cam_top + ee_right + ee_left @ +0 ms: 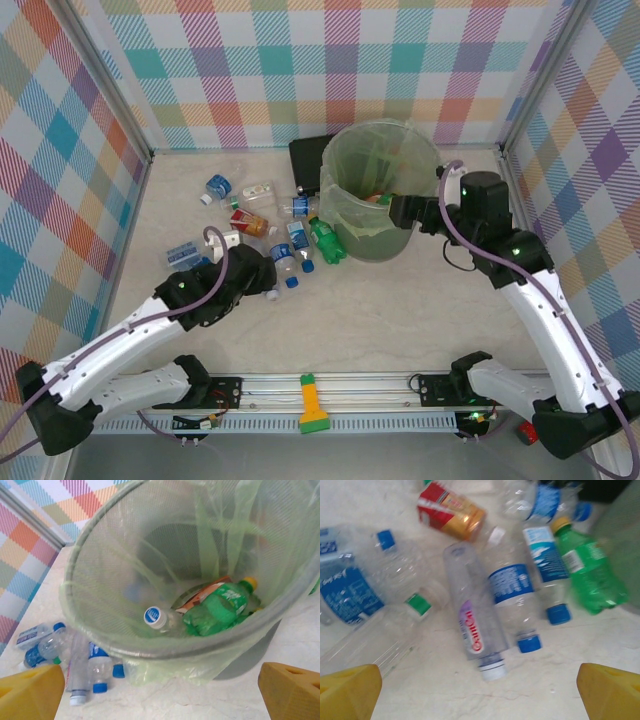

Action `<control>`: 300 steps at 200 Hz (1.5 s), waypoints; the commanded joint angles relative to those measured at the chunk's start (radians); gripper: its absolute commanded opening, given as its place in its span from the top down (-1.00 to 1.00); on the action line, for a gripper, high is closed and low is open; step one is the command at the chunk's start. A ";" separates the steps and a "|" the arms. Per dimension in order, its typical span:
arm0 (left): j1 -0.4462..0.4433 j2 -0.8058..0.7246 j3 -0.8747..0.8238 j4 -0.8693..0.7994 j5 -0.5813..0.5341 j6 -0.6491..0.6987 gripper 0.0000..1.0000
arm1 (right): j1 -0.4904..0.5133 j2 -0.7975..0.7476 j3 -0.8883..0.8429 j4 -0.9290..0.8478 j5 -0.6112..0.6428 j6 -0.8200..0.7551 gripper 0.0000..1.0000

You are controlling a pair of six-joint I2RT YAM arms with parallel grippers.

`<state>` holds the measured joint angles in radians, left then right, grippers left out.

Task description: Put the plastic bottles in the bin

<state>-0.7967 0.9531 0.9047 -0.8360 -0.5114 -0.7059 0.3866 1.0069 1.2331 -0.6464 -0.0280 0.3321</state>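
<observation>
Pick phase. The left gripper [480, 694] has its yellow fingers spread wide with nothing between them. It hovers well above the heap of small plastic bottles [297, 238] on the pale marble-look tabletop [400, 310], just left of the round translucent grey-green bin [345, 215] with its thin bag liner.

Nearest the open jaws is a clear bottle with white cap and purple-red label [477, 630]. It lies on its side, cap toward the camera, touching a clear blue-labelled, blue-capped bottle [512, 597]. Further right is a green bottle with yellow cap [587, 572]; near the top, a copper-brown bottle with red label [451, 512].

The right gripper [160, 695] is also wide open and empty, held at the bin's near rim and looking in. A second green bottle [220, 607] and a clear white-capped bottle [156, 619] already lie at the bottom.

Handling, as a judgement: the bottles look empty, so light and thin-walled — they will dent under a hard squeeze. They are smooth and round, so likely to roll or squirt out of a shallow pinch. The best hold is probably across the mid-body at the label, jaws square to the long axis. The neighbour touches the target, so one finger has little room and may nudge it. Most bottles are not yet binned.
</observation>
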 commanded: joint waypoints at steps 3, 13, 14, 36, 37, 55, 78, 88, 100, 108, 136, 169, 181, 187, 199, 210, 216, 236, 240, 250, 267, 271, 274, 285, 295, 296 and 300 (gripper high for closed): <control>0.070 0.014 -0.007 -0.092 0.037 -0.026 -0.99 | 0.007 -0.044 -0.060 0.082 -0.095 0.028 -0.98; 0.108 0.019 -0.015 -0.105 0.039 -0.008 -0.99 | 0.006 -0.055 -0.082 0.095 -0.117 0.029 -0.98; 0.111 0.021 -0.015 -0.106 0.039 -0.005 -0.99 | 0.007 -0.056 -0.084 0.096 -0.119 0.030 -0.98; 0.208 0.024 -0.048 -0.095 0.071 0.047 -0.99 | 0.006 -0.071 -0.126 0.130 -0.158 0.036 -0.98; 0.213 0.025 -0.049 -0.093 0.076 0.050 -1.00 | 0.006 -0.072 -0.129 0.132 -0.161 0.037 -0.98; 0.298 0.032 -0.093 -0.036 0.146 0.099 -0.99 | 0.006 -0.081 -0.159 0.165 -0.205 0.040 -0.98; 0.379 0.070 -0.132 0.020 0.194 0.136 -0.99 | 0.006 -0.089 -0.199 0.214 -0.270 0.047 -0.98; 0.412 0.097 -0.132 0.025 0.206 0.138 -0.99 | 0.006 -0.088 -0.217 0.233 -0.286 0.054 -0.98; 0.444 0.127 -0.130 0.036 0.210 0.136 -0.99 | 0.006 -0.085 -0.240 0.255 -0.291 0.062 -0.98; 0.460 0.148 -0.128 0.042 0.208 0.134 -0.99 | 0.006 -0.083 -0.254 0.273 -0.294 0.068 -0.98; 0.495 0.213 -0.125 0.108 0.247 0.142 -0.99 | 0.005 -0.064 -0.297 0.318 -0.313 0.092 -0.98; 0.506 0.234 -0.150 0.187 0.250 0.150 -0.99 | 0.006 -0.031 -0.302 0.306 -0.380 0.124 -0.98; 0.519 0.226 -0.184 0.231 0.254 0.140 -0.99 | 0.006 -0.035 -0.317 0.329 -0.390 0.127 -0.98; 0.526 0.224 -0.199 0.250 0.255 0.132 -0.99 | 0.006 -0.035 -0.326 0.344 -0.394 0.124 -0.98; 0.534 0.218 -0.230 0.274 0.255 0.124 -0.99 | 0.006 -0.030 -0.330 0.359 -0.395 0.120 -0.98; 0.539 0.206 -0.244 0.279 0.232 0.128 -0.99 | 0.006 -0.022 -0.315 0.349 -0.412 0.116 -0.98; 0.542 0.196 -0.250 0.278 0.216 0.135 -0.99 | 0.006 -0.022 -0.311 0.348 -0.425 0.120 -0.98; 0.578 0.164 -0.260 0.287 0.208 0.152 -0.99 | 0.006 -0.049 -0.333 0.359 -0.433 0.142 -0.98; 0.586 0.158 -0.263 0.293 0.218 0.155 -0.99 | 0.006 -0.059 -0.338 0.355 -0.430 0.143 -0.98; 0.598 0.152 -0.268 0.308 0.243 0.154 -0.99 | 0.006 -0.083 -0.348 0.341 -0.421 0.145 -0.98; 0.599 0.139 -0.280 0.327 0.266 0.142 -0.99 | 0.006 -0.120 -0.363 0.316 -0.415 0.139 -0.98; 0.598 0.134 -0.285 0.333 0.275 0.138 -0.99 | 0.006 -0.128 -0.367 0.310 -0.413 0.138 -0.98; 0.599 0.128 -0.289 0.337 0.280 0.133 -0.99 | 0.005 -0.135 -0.368 0.306 -0.412 0.139 -0.98; 0.599 0.103 -0.311 0.349 0.308 0.123 -0.99 | 0.006 -0.150 -0.374 0.294 -0.414 0.140 -0.98; 0.599 0.078 -0.332 0.352 0.333 0.118 -0.99 | 0.006 -0.157 -0.377 0.294 -0.419 0.149 -0.98; 0.599 0.076 -0.333 0.351 0.335 0.117 -0.99 | 0.006 -0.158 -0.376 0.293 -0.420 0.151 -0.98; 0.599 0.064 -0.340 0.352 0.346 0.115 -0.99 | 0.006 -0.158 -0.377 0.295 -0.424 0.156 -0.98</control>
<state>-0.2092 1.0748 0.6159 -0.5083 -0.2375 -0.5716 0.3866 0.8707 0.8700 -0.3435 -0.4255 0.4652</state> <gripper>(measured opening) 0.995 0.990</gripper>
